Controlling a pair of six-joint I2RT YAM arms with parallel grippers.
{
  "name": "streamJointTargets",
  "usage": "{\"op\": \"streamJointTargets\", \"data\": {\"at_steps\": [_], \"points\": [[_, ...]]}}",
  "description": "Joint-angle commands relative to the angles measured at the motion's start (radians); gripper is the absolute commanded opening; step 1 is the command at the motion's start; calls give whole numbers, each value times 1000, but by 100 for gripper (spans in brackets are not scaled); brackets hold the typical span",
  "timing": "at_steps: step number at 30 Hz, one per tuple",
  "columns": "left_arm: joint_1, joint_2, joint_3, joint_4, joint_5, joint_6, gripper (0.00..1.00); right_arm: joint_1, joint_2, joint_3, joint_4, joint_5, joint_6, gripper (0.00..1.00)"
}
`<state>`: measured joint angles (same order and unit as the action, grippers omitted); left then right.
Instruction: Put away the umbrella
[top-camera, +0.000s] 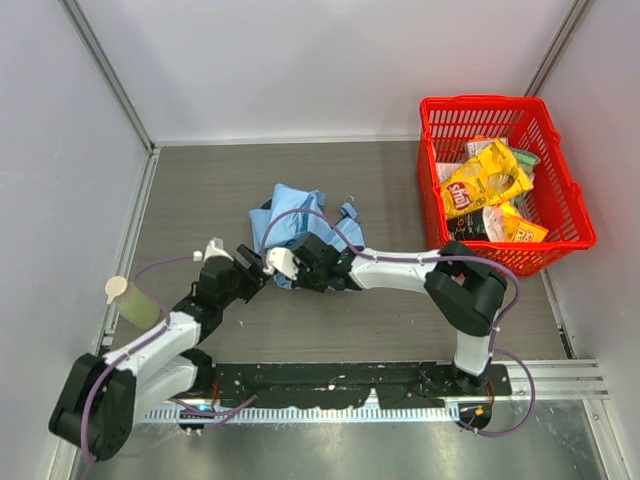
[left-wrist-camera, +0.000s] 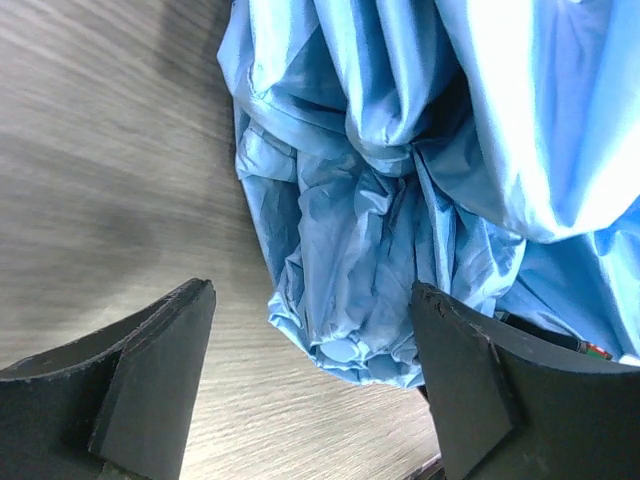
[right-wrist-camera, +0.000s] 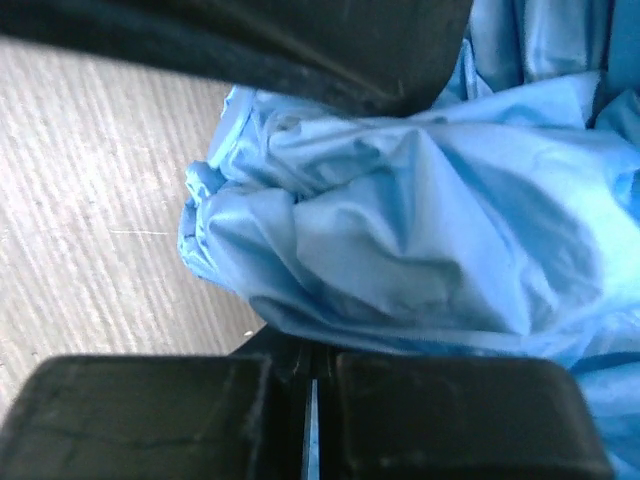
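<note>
A: The right hand (right-wrist-camera: 308, 395) is pinching shut on a fold of the umbrella (right-wrist-camera: 400, 240). The left hand (left-wrist-camera: 310, 310) is gaping wide, with bunched fabric lying just ahead of it.
B: Progress?
A: I'm judging it early. The umbrella is lying crumpled mid-surface (top-camera: 200, 190), and nothing is being stowed yet.

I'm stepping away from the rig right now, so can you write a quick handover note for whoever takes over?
Left tool: open; the bunched end of the umbrella shows between its jaws, not gripped.
Right tool: shut, apparently pinching a fold of the fabric.
Umbrella: crumpled on the table, left of the red basket.
Done: one hold on the fabric only.
Left: gather and wrap the fabric, then stow it; not put away yet.
</note>
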<state>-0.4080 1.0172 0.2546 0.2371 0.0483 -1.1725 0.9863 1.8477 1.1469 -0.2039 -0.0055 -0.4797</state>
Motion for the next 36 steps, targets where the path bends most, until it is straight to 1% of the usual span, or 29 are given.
{"op": "streamJointTargets", "data": {"at_steps": [1,2,3,4,6,7,8,11,13,14,16,18,21,22,23,24,25,26,27,29,30,31,32,33,34,35,36], "points": [[-2,-178,-24,-123,-16,-18,90,2,-4,11,-43,-5,42,6],[-2,-216,-28,-131,-7,-19,99,2,-7,13,-45,-1,50,15],[-2,-248,-17,-162,-1,-18,100,2,-10,13,-45,2,73,21],[-3,-271,3,-192,5,-6,100,2,-16,28,-63,1,87,33],[-3,-298,49,-278,12,29,99,2,-30,54,-101,2,148,44],[-3,-298,70,-306,15,43,99,3,-47,59,-112,2,191,47],[-3,-296,96,-340,28,60,97,3,-57,60,-133,2,205,53],[-5,-304,144,-395,67,83,86,5,-138,44,-161,2,292,57],[-3,-327,147,-400,88,106,84,5,-206,19,-164,-45,346,60],[-5,-336,155,-404,97,123,85,3,-232,5,-164,-75,384,61],[-18,-339,181,-423,110,178,90,3,-297,-12,-160,-125,449,62],[-49,-313,234,-482,96,235,95,2,-350,-25,-155,-188,518,62],[-122,-275,317,-573,42,319,95,-11,-435,-41,-154,-250,605,61],[-147,-273,336,-588,18,339,92,-15,-455,-53,-152,-257,659,61],[-161,-273,351,-596,3,359,86,-24,-491,-64,-149,-298,682,61],[-175,-273,363,-602,-14,379,78,-28,-524,-84,-144,-322,726,60],[-183,-273,373,-608,-28,387,65,-31,-542,-88,-155,-359,740,58],[-186,-270,377,-608,-28,393,62,-31,-582,-104,-154,-376,771,58],[-186,-266,383,-593,-16,398,62,-29,-606,-116,-155,-395,783,58],[-196,-237,400,-572,11,399,71,-31,-668,-102,-210,-320,806,58],[-212,-214,409,-562,12,398,76,-29,-706,-92,-238,-191,814,58],[-235,-186,426,-565,-16,392,81,-29,-719,-63,-321,-89,820,59],[-267,-161,445,-562,-39,386,82,-32,-740,-53,-359,76,822,59],[-294,-135,455,-553,-88,382,83,-34,-748,-50,-412,160,829,62],[-319,-111,469,-549,-119,375,82,-49,-760,-55,-436,293,843,64],[-339,-94,486,-542,-149,372,82,-70,-763,-74,-449,343,890,65],[-360,-69,503,-539,-178,372,80,-127,-774,-90,-450,363,909,69]]}}
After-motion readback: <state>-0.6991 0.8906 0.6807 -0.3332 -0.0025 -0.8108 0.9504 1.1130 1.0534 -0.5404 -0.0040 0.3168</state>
